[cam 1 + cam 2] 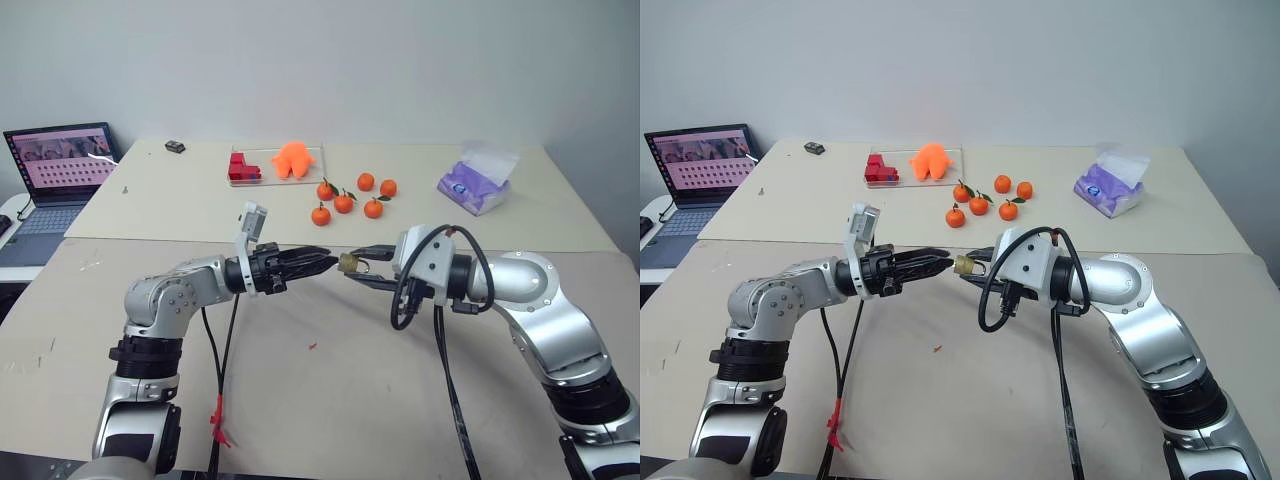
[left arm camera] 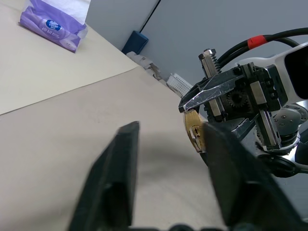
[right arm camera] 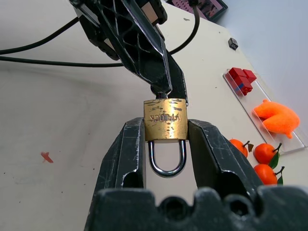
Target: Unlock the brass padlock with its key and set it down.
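Two hands: they meet above the tabletop (image 1: 330,380), tips almost nose to nose, with the brass padlock (image 1: 349,264) between them.
Head views, padlock: it hangs in mid-air, well apart from the oranges (image 1: 345,203) behind it, clamped in the right hand (image 1: 362,268).
Head views, left hand: the left hand (image 1: 318,262) reaches level toward the padlock's near end, tip right at the brass body, lined up, I'd judge, for work at the keyhole.
Left wrist view: the left fingers (image 2: 118,178) stand apart with a clear gap, and the padlock's keyway end sits just beside one finger; no key can be made out here.
Left wrist view, background: a purple tissue pack (image 2: 55,24) lies far off from the padlock, out of play.
Right wrist view, grip: both right fingers (image 3: 127,159) press the padlock's narrow side edges, shackle loop pointing back toward the wrist, keyhole end offered outward, which looks like a deliberate presentation to the other hand.
Right wrist view, contact: the left hand's dark tip sits at the padlock's far end; something small and dark is there, key or fingertip I cannot tell.
Shackle: seated in the body, so I judge the lock not yet open.
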